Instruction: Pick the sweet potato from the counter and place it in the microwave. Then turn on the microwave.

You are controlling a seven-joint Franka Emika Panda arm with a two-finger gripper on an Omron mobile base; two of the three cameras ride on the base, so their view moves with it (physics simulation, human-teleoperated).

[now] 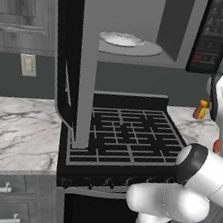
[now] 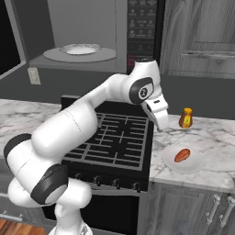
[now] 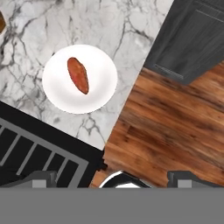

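The sweet potato [image 3: 78,75] [image 2: 182,155], a small orange-red tuber, lies on a white plate [image 3: 101,93] [image 2: 193,166] on the marble counter [image 3: 127,30] [image 2: 215,137] right of the stove. My gripper [image 2: 160,126] [image 3: 113,179] hangs above the stove's right edge, up and to the left of the plate. It is open and holds nothing. The microwave [image 1: 142,22] [image 2: 87,32] hangs over the stove with its door [image 1: 66,56] swung open to the left. A round white plate [image 1: 122,39] [image 2: 81,49] sits inside, and the dark button panel [image 1: 216,33] [image 2: 140,27] is on its right side.
An orange bottle [image 2: 185,118] [image 1: 200,110] stands at the back of the right counter, behind the plate. The black grated stovetop [image 1: 125,133] [image 2: 114,135] lies under the microwave. Grey drawers [image 1: 0,193] sit below the left counter, and wood floor [image 3: 175,131] runs past the counter's front edge.
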